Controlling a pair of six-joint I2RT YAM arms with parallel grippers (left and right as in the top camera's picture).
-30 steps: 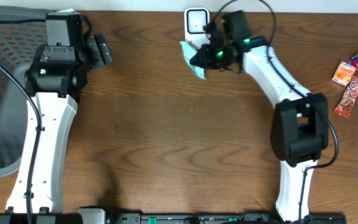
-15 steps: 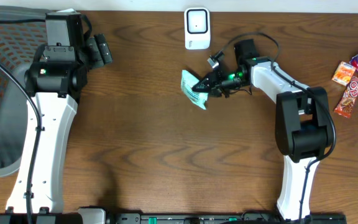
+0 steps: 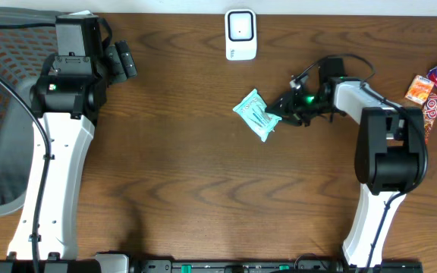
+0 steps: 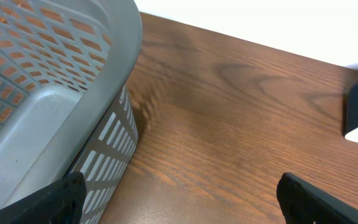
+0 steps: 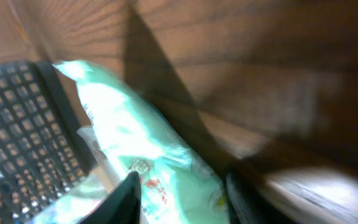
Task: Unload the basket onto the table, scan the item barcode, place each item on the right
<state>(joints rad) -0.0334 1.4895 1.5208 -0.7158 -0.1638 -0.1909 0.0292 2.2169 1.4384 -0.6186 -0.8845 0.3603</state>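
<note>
Both arms are built of long glossy white shells (image 3: 51, 174) joined by boxy matte black joint housings (image 3: 70, 83), each arm showing a small green indicator light (image 3: 50, 86). Along them run thin black cables (image 3: 42, 140). The left gripper (image 4: 182, 193) ends in blunt black fingertips (image 4: 61, 196).

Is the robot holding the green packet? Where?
Yes: the right gripper is holding one edge of the green packet; the left gripper is empty.

Table (image 3: 188, 152): dark brown wood, clear grain, smooth, low sheen
Basket (image 4: 55, 93): grey plastic, perforated lattice walls, matt
Packet (image 3: 255, 114): mint-green plastic film, crinkled, glossy
Scanner (image 3: 240, 34): white plastic, smooth
Arm shells (image 3: 55, 167): white moulded plastic, smooth, slight gloss
Sweet wrappers (image 3: 431, 91): bright printed film, shiny
</note>
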